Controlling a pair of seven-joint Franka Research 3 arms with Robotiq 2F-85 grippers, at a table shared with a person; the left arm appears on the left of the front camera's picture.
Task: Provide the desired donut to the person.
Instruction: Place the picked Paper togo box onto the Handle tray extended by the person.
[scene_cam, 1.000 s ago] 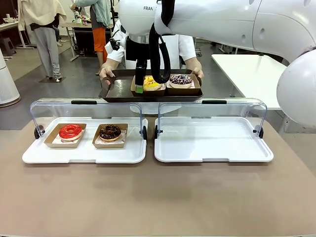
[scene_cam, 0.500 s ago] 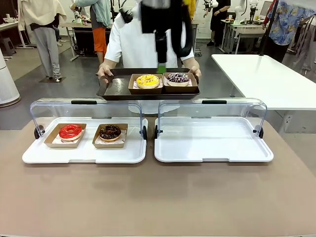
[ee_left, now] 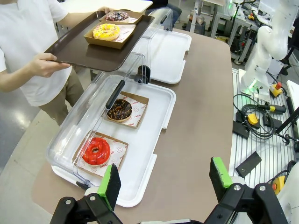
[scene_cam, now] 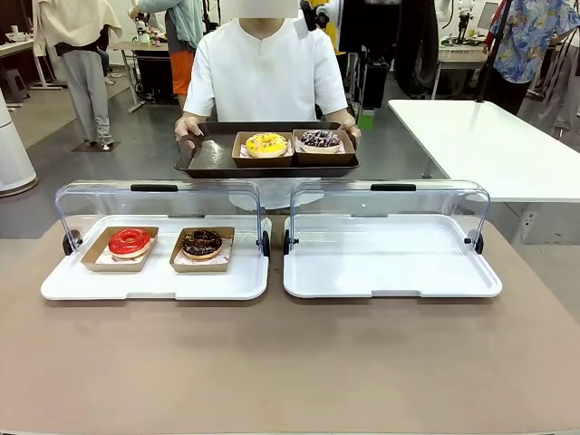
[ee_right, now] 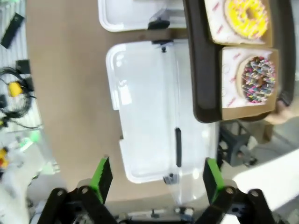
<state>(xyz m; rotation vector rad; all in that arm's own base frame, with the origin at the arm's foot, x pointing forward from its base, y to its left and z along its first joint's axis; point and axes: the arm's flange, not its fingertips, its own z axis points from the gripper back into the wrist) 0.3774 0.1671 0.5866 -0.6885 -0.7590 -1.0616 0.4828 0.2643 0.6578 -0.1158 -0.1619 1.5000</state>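
The person (scene_cam: 265, 72) in a white shirt stands across the table and holds a brown tray (scene_cam: 210, 156) with both hands. On it sit a yellow donut (scene_cam: 266, 143) and a sprinkled chocolate donut (scene_cam: 319, 139), each in a paper box. A red donut (scene_cam: 130, 241) and a chocolate donut (scene_cam: 201, 242) lie in the left display tray (scene_cam: 154, 283). My left gripper (ee_left: 164, 179) hangs open above the table beside that tray, nothing between its fingers. My right gripper (ee_right: 156, 179) is open and empty, high above the right display tray (ee_right: 145, 107), and appears as a dark blur (scene_cam: 367, 109) beside the person.
Both display trays have clear lids (scene_cam: 390, 204) standing open at the back. A white side table (scene_cam: 471, 136) stands at the far right. Cables and gear (ee_left: 261, 116) lie on the floor off the table's edge. Other people stand far behind.
My right arm has lifted away from the person's tray and swung up to the right, out of the foreground. The tray has moved slightly higher and back, still carrying both donuts.
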